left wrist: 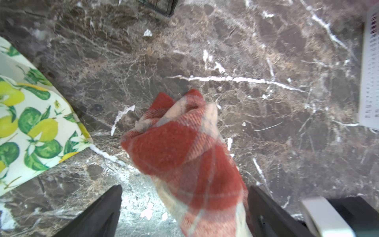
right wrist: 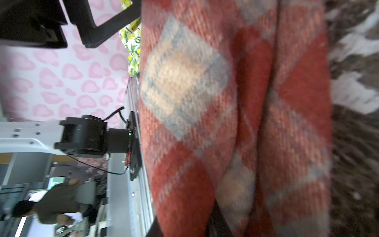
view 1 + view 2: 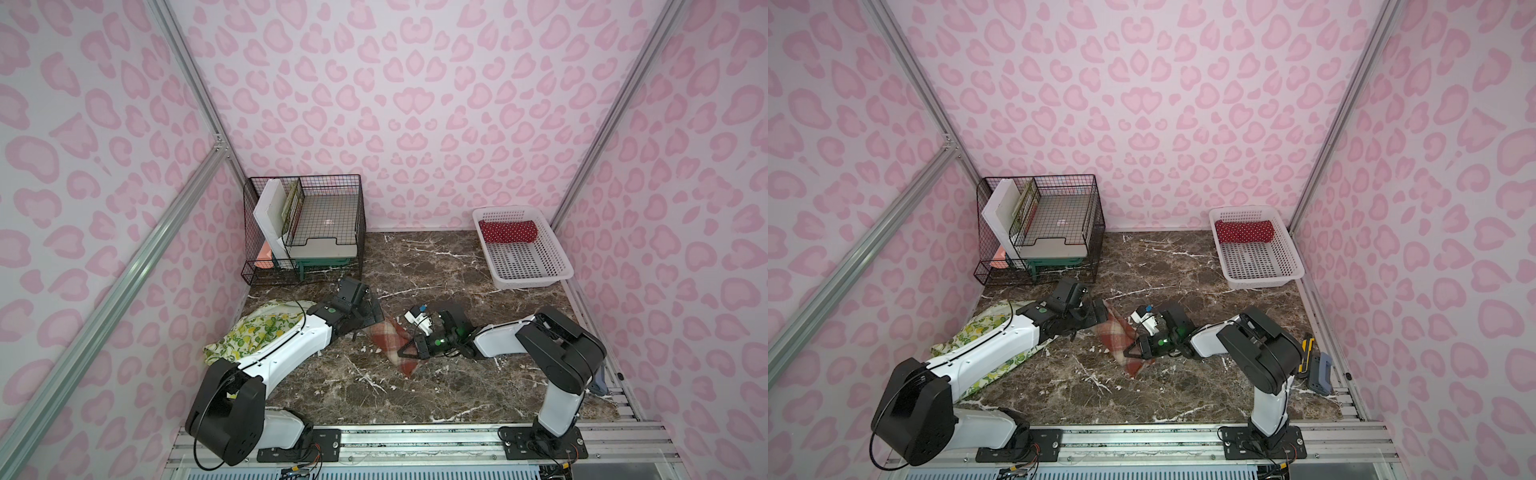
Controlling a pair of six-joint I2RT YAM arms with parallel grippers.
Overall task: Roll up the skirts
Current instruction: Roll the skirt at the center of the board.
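The rust-red and beige plaid skirt lies rolled mid-table, slanting toward the front. My left gripper stands open around its far end; the left wrist view shows bare table between one finger and the cloth. My right gripper is shut on a fold of the plaid skirt near its front end. The lemon-print skirt lies loose under my left arm. The red polka-dot skirt sits rolled in the white basket.
A black wire rack holding white boards and trays stands at the back left. A yellow-black cutter and a blue-grey tool lie by the right edge. Pink-patterned walls close in three sides.
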